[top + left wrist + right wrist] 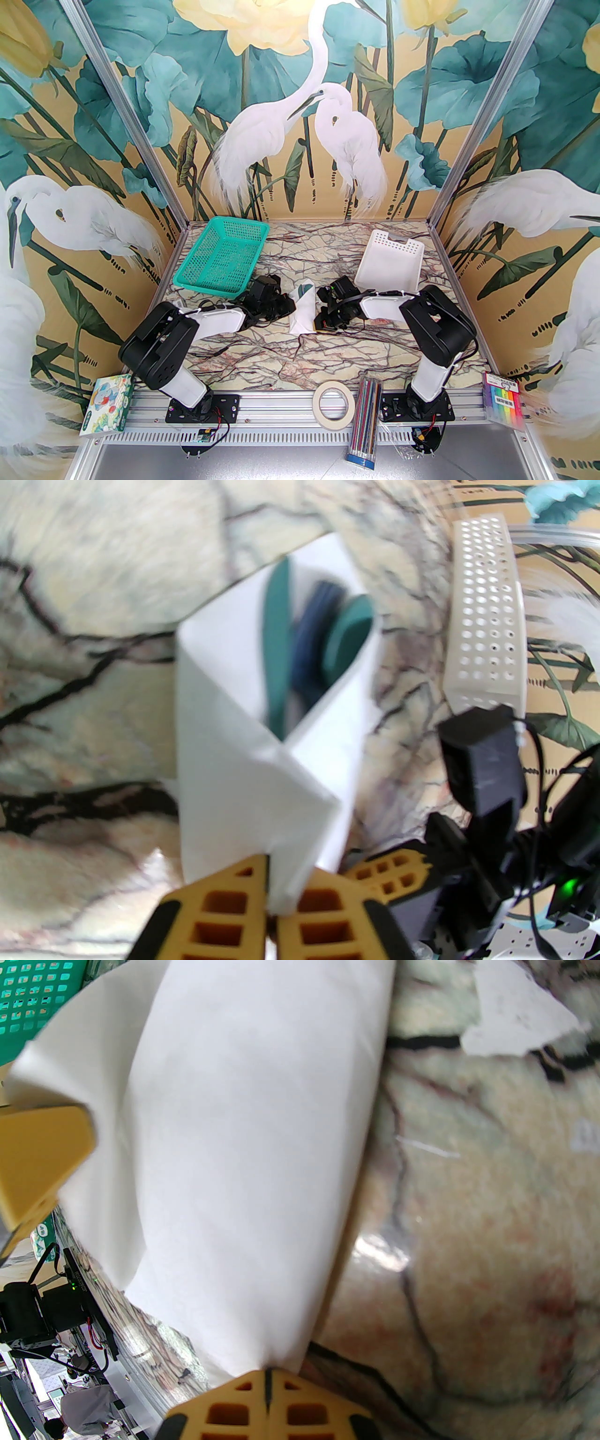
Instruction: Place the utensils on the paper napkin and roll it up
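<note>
Beyond the left claw [288, 307] sits a teal perforated plastic basket [220, 260], and beyond the right claw [318, 323] a white perforated plastic basket [389, 260]. Both stand apart from the fingers, and nothing lies between either claw and the thin white paper napkin [301, 313]. The napkin, folded into a long packet, lies on the veined marble tabletop [300, 365] between the two claws, which meet it from opposite sides. The left claw is clenched on the packet's near corner, its yellow fingers [225, 902] pinching the paper. The right claw's yellow fingers [234, 1405] are pressed together on another edge of the sheet. Seen from the left wrist, the packet's long axis runs away from the fingertips. Its open mouth is at the far end, where the dark green plastic utensils [276, 648] poke out, with the round spoon bowl [349, 637] rightmost.
</note>
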{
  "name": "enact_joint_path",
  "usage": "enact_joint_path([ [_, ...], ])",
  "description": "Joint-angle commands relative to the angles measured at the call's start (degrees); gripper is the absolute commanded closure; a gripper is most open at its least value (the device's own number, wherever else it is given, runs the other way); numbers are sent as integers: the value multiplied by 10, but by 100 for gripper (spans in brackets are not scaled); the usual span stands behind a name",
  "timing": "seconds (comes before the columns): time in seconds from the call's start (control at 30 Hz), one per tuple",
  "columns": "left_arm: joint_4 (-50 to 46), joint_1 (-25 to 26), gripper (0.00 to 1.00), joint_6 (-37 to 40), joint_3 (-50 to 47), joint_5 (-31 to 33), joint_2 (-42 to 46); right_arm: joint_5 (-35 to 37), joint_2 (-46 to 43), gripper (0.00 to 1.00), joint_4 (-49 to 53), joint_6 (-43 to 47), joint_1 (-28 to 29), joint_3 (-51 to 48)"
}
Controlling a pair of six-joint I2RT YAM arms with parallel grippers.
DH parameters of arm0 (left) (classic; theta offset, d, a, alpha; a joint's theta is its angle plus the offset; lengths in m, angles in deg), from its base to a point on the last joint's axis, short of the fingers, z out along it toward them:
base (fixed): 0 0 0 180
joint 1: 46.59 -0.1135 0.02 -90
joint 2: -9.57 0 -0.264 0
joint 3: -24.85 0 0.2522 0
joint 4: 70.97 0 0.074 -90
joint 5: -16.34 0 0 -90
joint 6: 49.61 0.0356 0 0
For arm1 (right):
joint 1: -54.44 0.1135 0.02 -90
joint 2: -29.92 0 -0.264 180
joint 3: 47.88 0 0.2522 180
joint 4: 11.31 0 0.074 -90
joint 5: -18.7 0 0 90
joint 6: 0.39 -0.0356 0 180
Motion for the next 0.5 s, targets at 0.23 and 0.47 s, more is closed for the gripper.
enact_joint_path([
  [0.23, -73, 40, 89, 32, 66, 31, 16, 41, 24, 96, 32, 17, 5, 4],
  [0.47, -93, 40, 89, 33, 53, 71, 17, 42, 24, 95, 36, 19, 5, 9],
])
